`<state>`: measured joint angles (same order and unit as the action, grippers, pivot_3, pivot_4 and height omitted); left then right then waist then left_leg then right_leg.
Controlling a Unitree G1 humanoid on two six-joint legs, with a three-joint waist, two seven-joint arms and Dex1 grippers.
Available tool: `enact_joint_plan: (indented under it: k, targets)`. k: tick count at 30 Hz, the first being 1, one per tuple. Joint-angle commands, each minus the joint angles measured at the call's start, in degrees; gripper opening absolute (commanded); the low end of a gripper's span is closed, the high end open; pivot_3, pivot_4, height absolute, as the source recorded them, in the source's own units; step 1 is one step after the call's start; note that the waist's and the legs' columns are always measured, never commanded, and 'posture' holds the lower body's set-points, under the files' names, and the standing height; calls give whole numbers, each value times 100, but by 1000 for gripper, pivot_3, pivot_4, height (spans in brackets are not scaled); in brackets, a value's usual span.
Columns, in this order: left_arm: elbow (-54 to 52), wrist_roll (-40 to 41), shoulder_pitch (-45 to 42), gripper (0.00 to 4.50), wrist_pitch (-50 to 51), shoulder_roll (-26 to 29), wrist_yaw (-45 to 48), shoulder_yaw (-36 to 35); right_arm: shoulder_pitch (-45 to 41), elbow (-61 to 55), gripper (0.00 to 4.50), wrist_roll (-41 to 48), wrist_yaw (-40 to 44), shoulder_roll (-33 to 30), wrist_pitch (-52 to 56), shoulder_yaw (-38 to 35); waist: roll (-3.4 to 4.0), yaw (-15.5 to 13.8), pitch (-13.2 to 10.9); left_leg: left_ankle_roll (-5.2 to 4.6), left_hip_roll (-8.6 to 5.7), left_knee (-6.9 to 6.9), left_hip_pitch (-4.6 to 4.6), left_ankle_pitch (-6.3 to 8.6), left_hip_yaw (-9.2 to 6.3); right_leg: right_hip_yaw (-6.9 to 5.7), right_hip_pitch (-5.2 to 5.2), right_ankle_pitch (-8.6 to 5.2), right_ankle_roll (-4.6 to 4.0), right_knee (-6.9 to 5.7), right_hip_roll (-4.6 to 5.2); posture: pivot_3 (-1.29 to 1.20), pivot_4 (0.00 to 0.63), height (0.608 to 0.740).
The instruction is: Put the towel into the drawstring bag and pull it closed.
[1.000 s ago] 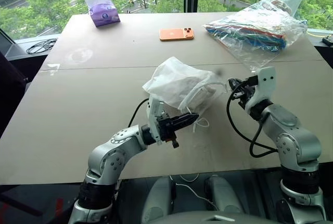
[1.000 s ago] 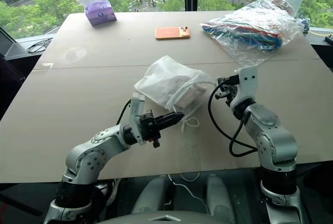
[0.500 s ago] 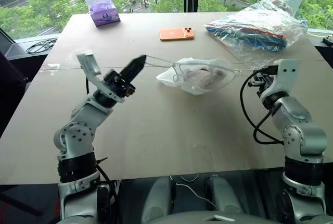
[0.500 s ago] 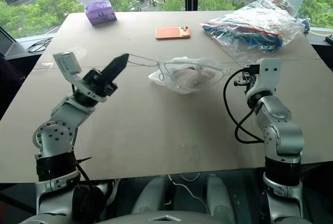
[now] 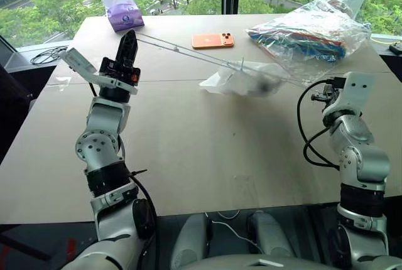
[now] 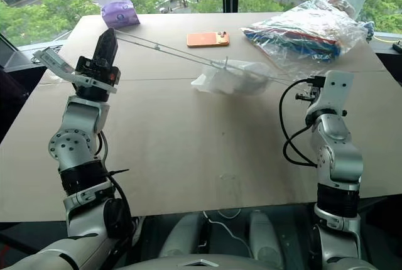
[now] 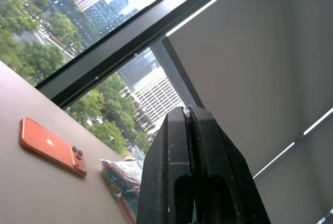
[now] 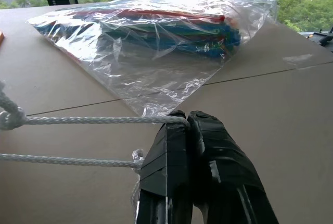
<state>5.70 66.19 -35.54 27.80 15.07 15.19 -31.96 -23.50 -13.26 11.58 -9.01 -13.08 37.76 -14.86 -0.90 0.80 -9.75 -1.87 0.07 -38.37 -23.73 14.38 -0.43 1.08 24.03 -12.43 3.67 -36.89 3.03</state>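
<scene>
The drawstring bag [image 5: 240, 79] is a bunched white pouch at mid-table, its mouth drawn tight. The towel is hidden inside its fabric. Thin white cords [image 5: 182, 50] run taut from the bag's mouth to both sides. My left gripper [image 5: 130, 34] is raised at the left, pointing up, and is shut on the far end of one cord. To the right of the bag my right gripper [image 5: 316, 91] is level with it. In the right wrist view, my right gripper [image 8: 183, 117] is shut on a cord [image 8: 93, 121], and a second knotted strand [image 8: 67, 160] passes below.
An orange phone [image 5: 213, 41] lies behind the bag. A big clear plastic bag of colourful items [image 5: 311, 34] sits at the back right, close to the right gripper. A purple tissue pack [image 5: 124, 11] stands at the back left. Black cables [image 5: 49, 55] lie beyond the table's left edge.
My left gripper has swung up and out to the left, and my right gripper has moved to the right. The cords have gone taut. The bag has cinched shut and flattened.
</scene>
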Motion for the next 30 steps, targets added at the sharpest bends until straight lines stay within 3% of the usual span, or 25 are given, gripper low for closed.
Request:
enact_joint_plan:
  k: [1,7,18,26,30]
  targets:
    - [191,-334,-225,31,-660,256,-223,-406,3,-20,0,-255,-359,-112,-214,-469,0,-2,0,0,0,0,0,0,0,0,0,0,0,0,0,0,150,740]
    - [630,-778,-468,31,-1205,711,-59,-534,-89,9,0,-315,-677,-186,-622,-772,-1,-2,-1,0,0,0,-2,0,0,-1,1,0,0,1,0,0,150,740]
    - [1623,-1034,-1620,31,-1400,1650,895,-460,-1004,299,0,-616,-428,-1057,-1797,-620,-1,8,-2,2,0,5,0,-1,2,-1,2,0,0,3,0,0,150,740]
    - [2879,-1901,-1932,31,-2494,1926,504,-656,-807,482,0,-748,-1102,-1008,-1756,-1470,-2,-15,-3,4,2,8,-5,-2,5,-2,3,0,0,9,2,0,150,740]
    - [3072,-2003,-1939,31,-2583,1920,638,-660,-830,364,0,-591,-867,-961,-1772,-1335,-2,3,-3,2,2,7,-3,-1,8,2,3,0,1,6,3,0,150,740]
